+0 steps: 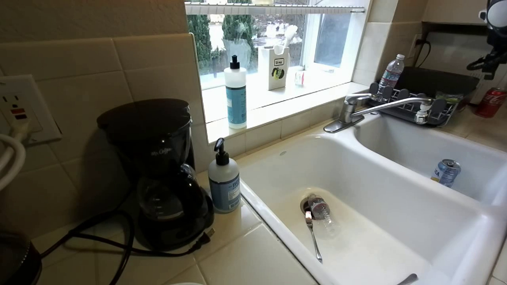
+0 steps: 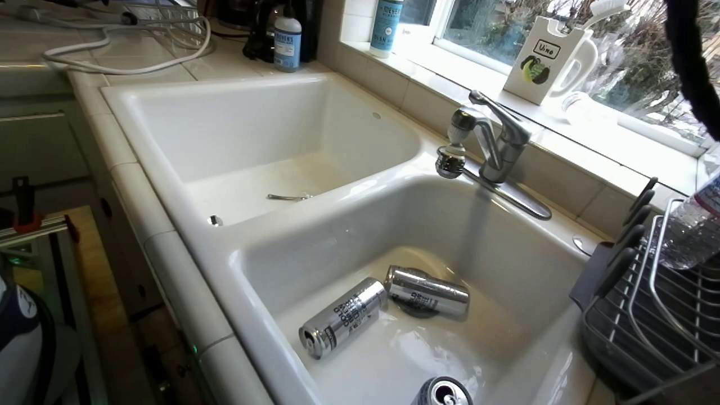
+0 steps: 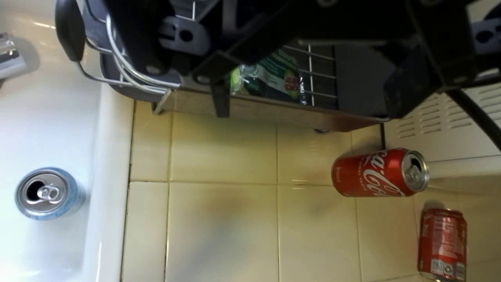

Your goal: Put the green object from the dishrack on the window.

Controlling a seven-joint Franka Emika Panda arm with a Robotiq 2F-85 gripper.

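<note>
Green is colouring one packet [image 3: 270,78] lying in one dishrack [image 2: 604,337] by the counter's [image 3: 223,219] edge along the sink [image 2: 332,205]. We are holding one hand [image 3: 309,107] spread wide, gripping nothing, and probably reaching; next we are needing to descend and close on the packet before heading for the window [image 1: 253,29]. We are counting three cans [image 2: 343,318] in the sink, two red cans [image 3: 368,172] on the counter and one water bottle [image 1: 391,73].
</note>
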